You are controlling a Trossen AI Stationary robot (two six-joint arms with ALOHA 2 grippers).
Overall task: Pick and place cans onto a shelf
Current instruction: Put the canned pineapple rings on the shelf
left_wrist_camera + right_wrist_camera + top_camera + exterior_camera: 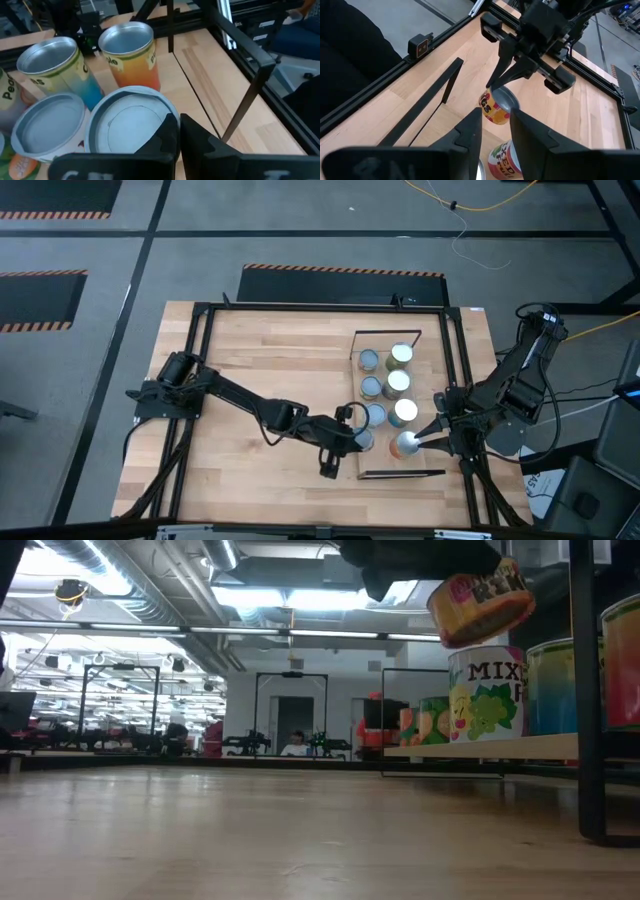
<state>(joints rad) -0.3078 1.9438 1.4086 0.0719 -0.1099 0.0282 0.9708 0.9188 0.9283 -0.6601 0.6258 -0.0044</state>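
Judging from how things lie, the job is near its end: in the high view seven cans (397,382) stand upright in two rows on the shelf (425,465), and no can shows on the bare desk (270,370) around it. The one can not yet set down is a small yellow-labelled can (496,107), which hangs tilted in the air over the shelf's near end, above and just beside the upright mixed-fruit can (485,690). The left end effector (493,86) has it, fingers pinched together on the rim at the can's top edge, so the can dangles at a slant, not level. The right end effector (424,439) sits at the shelf's outer side by the last can in the right row, its fingers apart; in the right wrist view the mixed-fruit can shows between them, though whether they touch it cannot be told. What seems left is for the left arm to bring the tilted can upright and lower it onto the free patch of board at the near end of the left row, then let go. With the can gripped only by its rim and neighbours standing close, it could tip or knock the mixed-fruit can as it lands.
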